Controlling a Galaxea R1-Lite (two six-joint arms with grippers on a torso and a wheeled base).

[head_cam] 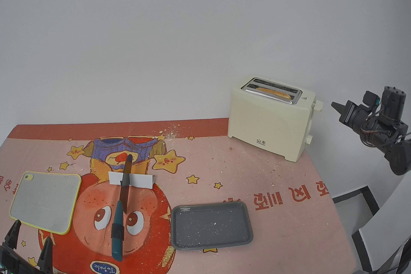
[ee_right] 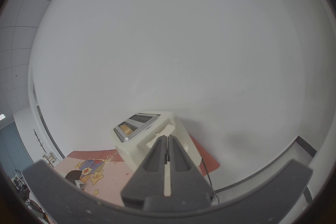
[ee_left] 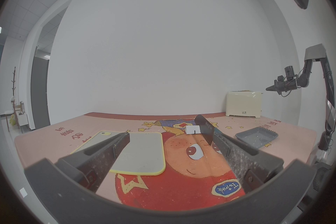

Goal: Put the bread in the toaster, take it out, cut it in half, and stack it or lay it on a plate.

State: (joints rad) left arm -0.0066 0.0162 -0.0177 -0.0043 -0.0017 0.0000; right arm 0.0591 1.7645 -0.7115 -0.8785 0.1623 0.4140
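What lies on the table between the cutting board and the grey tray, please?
A teal-handled knife, its blade resting across a small white stand, as the head view shows.

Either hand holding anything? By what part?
Nothing held. Left hand is open and empty; right hand is shut on nothing, beside the toaster.

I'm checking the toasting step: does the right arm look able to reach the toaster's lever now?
Probably yes: the right claw, shut, hangs beside the toaster, facing its lever, with nothing between them.
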